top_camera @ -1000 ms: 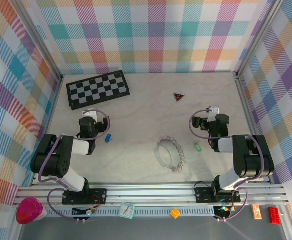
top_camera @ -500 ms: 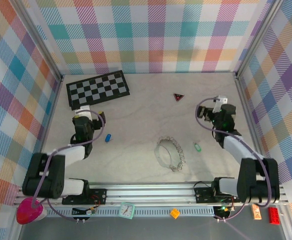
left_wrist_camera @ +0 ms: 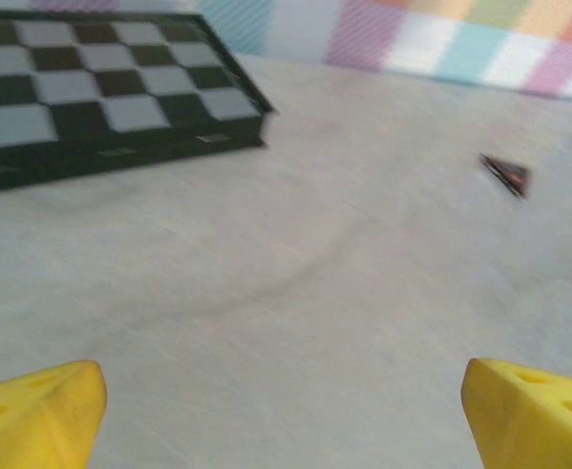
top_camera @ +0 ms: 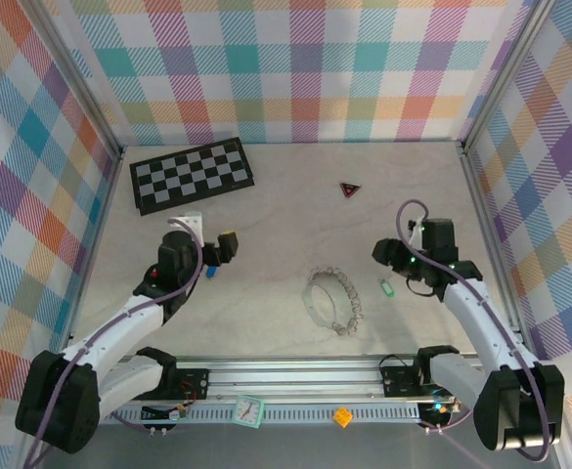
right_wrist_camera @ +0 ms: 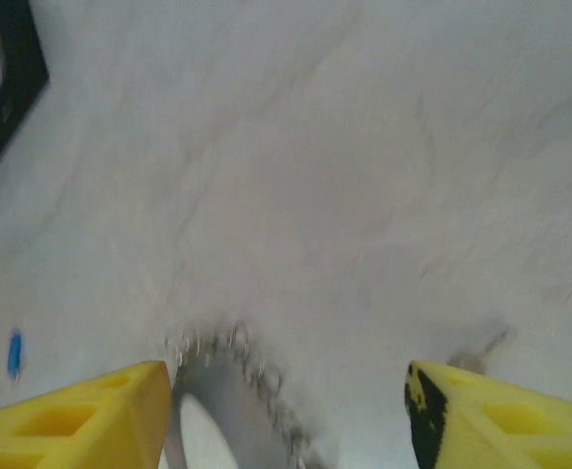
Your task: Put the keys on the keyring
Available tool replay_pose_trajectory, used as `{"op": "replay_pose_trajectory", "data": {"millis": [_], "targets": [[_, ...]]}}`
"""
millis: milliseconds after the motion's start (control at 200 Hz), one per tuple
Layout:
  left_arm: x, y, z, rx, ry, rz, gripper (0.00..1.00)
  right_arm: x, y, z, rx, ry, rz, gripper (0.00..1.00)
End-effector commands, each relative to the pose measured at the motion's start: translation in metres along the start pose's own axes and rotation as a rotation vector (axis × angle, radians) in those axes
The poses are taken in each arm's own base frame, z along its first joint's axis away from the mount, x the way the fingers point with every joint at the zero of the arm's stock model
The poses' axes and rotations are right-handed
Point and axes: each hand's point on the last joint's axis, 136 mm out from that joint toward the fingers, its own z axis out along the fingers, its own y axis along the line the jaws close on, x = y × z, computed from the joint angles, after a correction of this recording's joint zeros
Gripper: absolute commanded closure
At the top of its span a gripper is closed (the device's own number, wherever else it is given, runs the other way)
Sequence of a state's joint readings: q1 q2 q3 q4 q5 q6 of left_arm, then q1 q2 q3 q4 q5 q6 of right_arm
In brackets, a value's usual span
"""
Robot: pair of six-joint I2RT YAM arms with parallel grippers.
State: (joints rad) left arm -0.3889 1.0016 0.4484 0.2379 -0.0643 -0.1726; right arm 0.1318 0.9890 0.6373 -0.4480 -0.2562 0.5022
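**Keyring (top_camera: 348, 318) flat on the table (top_camera: 286, 225), blue key (top_camera: 210, 272) and green key (top_camera: 385, 287) loose on either side**

Seen from above, the silvery hoop lies near the front middle of the table, its beaded edge along the right side. The green key rests just to the right of it, close but not touching. The blue key lies well apart to the left.

The left gripper (top_camera: 217, 244) hangs over the left half of the table, right by the blue key. In its wrist view the left gripper (left_wrist_camera: 286, 420) has its yellow fingertips (left_wrist_camera: 36, 410) spread to both edges of the picture. Between them is plain table (left_wrist_camera: 315, 293). The checkerboard (left_wrist_camera: 100, 98) lies far left and the small dark triangle (left_wrist_camera: 507, 174) far right.

The right gripper (top_camera: 381, 254) sits just beyond the green key and right of the hoop, pointing left. Its wrist view shows the right gripper (right_wrist_camera: 286, 420) with jaws apart and nothing clamped. The keyring (right_wrist_camera: 261, 376) has its far rim between the fingertips (right_wrist_camera: 70, 420), close by the left one, though the blur hides whether they touch. The blue key (right_wrist_camera: 15, 352) shows further left.

From above, the checkerboard (top_camera: 192, 174) lies at the far left and the triangle (top_camera: 350, 190) far of centre.
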Motion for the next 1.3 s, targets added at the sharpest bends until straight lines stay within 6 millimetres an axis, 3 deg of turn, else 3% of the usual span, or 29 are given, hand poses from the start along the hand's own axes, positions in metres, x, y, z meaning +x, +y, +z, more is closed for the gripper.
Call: {"op": "replay_pose_trajectory", "data": {"millis": [0, 145, 355, 640, 915, 1295], "targets": [[0.026, -0.017, -0.007, 0.026, 0.064, -0.029, 0.08, 0.059, -0.003, -0.004, 0.021, 0.212, 0.026, 0.50], [0.052, -0.043, -0.011, 0.069, 0.120, -0.053, 0.09, 0.089, 0.007, -0.002, 0.005, 0.322, 0.001, 0.65], [0.077, -0.081, -0.014, 0.130, 0.184, -0.066, 0.09, 0.128, 0.026, 0.005, 0.043, 0.472, -0.161, 0.65], [0.086, -0.085, -0.015, 0.141, 0.203, -0.127, 0.09, 0.173, 0.037, 0.013, 0.122, 0.622, -0.428, 0.65], [0.083, -0.077, -0.023, 0.119, 0.184, -0.135, 0.08, 0.171, 0.049, 0.035, 0.197, 0.617, -0.588, 0.64], [0.081, -0.067, -0.035, 0.106, 0.158, -0.161, 0.08, 0.181, 0.039, 0.046, 0.307, 0.691, -0.695, 0.65]]}}
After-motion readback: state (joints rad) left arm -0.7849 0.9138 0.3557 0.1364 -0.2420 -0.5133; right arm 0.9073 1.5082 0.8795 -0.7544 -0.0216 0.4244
